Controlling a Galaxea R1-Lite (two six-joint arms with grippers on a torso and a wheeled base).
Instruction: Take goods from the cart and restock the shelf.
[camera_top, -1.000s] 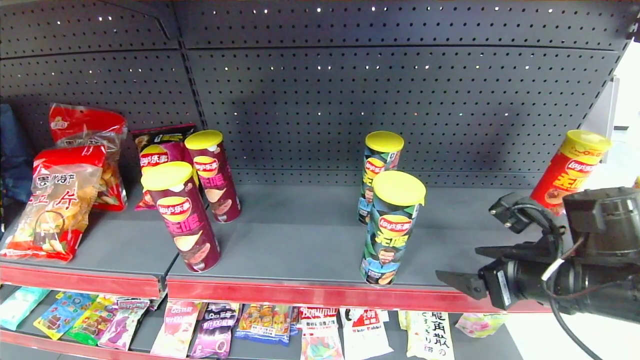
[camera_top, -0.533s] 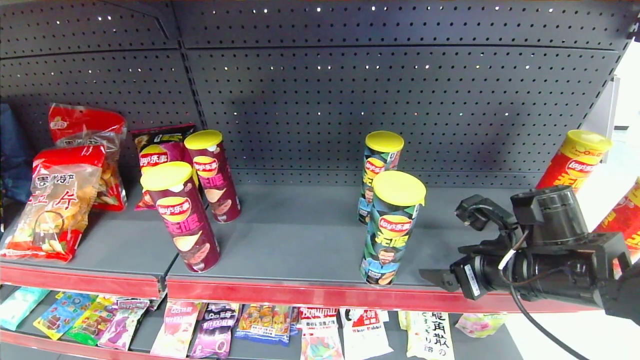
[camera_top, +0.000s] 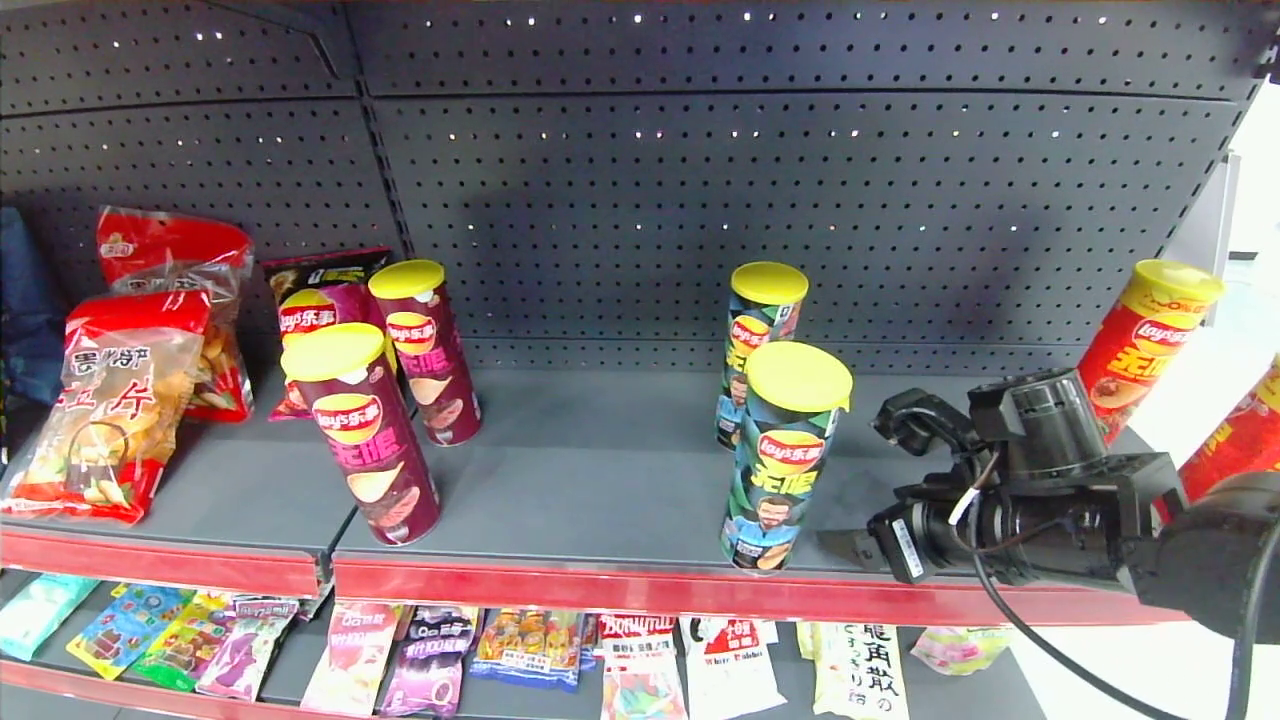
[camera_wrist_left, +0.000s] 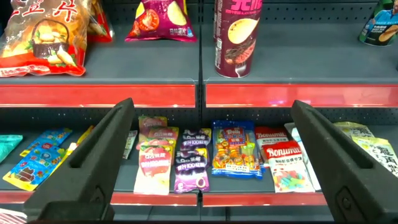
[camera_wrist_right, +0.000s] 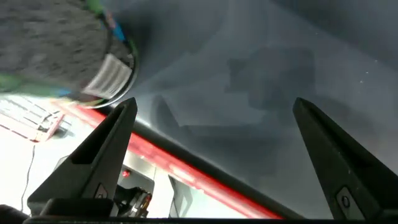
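Hovering just beside the front teal can (camera_top: 785, 460) on the grey, red-edged shelf (camera_top: 600, 470), the right hand (camera_top: 880, 520) was empty with fingers apart, while the left hand (camera_wrist_left: 212, 104), equally spread and empty, faced the snack packets (camera_wrist_left: 189, 165) below.

The head view looks forward and down from some way back onto the grey metal shelf with a red front edge (camera_top: 620, 590). The left wrist view faces that edge level-on from lower down, sharing the maroon yellow-lidded cylindrical can (camera_wrist_left: 236, 37). The right wrist view sits very close over the shelf board, beside the blurred blue-green cylindrical can (camera_wrist_right: 62, 50).
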